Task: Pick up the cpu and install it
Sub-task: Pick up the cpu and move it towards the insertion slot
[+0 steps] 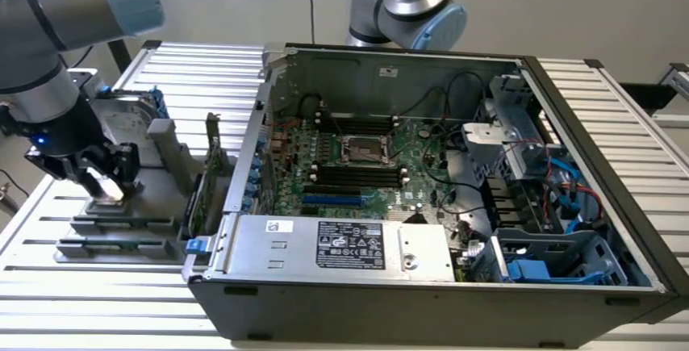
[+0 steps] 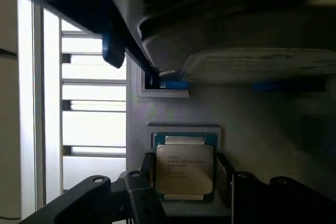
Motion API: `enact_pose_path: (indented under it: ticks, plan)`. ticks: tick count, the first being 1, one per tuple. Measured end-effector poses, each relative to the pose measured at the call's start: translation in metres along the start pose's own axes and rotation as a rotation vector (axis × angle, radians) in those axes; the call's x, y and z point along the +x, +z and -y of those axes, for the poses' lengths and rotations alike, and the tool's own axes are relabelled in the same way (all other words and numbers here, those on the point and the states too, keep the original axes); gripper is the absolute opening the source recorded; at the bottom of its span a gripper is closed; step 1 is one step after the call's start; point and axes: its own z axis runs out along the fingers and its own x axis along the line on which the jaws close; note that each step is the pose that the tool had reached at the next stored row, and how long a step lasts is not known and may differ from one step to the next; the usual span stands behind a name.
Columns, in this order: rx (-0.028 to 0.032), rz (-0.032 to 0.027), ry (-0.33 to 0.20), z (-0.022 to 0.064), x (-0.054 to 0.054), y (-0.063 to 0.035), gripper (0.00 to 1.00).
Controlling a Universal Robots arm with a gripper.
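Pincer [image 1: 105,192] found lowered onto the grey parts fixture [image 1: 119,234] that rests on the slatted table [image 1: 194,68]. Its jaws are spread. In the wrist view the pincer [image 2: 185,184] straddles the cpu [image 2: 185,169], with one black finger [image 2: 147,176] close against one edge and the other finger close against the opposite edge. A thin dark gap is visible on one side, and contact on the other side cannot be confirmed. The cpu lies flat, metal top facing up toward the wrist, and is seated in a shallow framed recess of the fixture with a green border showing around it. In the exterior view the cpu [image 1: 109,181] appears as a pale patch between the fingertips. Beyond the fingertips on the same fixture stands a large silver drive [image 2: 257,66] with blue brackets. The open computer case [image 1: 431,307] sits well apart from the pincer, toward the exterior view's right. Its motherboard socket [image 1: 361,151] lies among long black memory slots, and a power supply [image 1: 334,242] lies along the near wall. A second robot arm [image 1: 415,4] stands behind the case, far from the pincer.
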Motion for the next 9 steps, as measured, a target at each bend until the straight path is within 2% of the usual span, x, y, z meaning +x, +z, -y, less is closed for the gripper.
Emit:
enact_pose_path:
  ticks: [4, 9]
  plan:
    - [-0.0047, -0.0018, 0.0, -0.0002, 0.0, -0.0099, 0.55]
    - [-0.0054, -0.0019, 0.0, -0.0008, 0.0, -0.0325, 0.55]
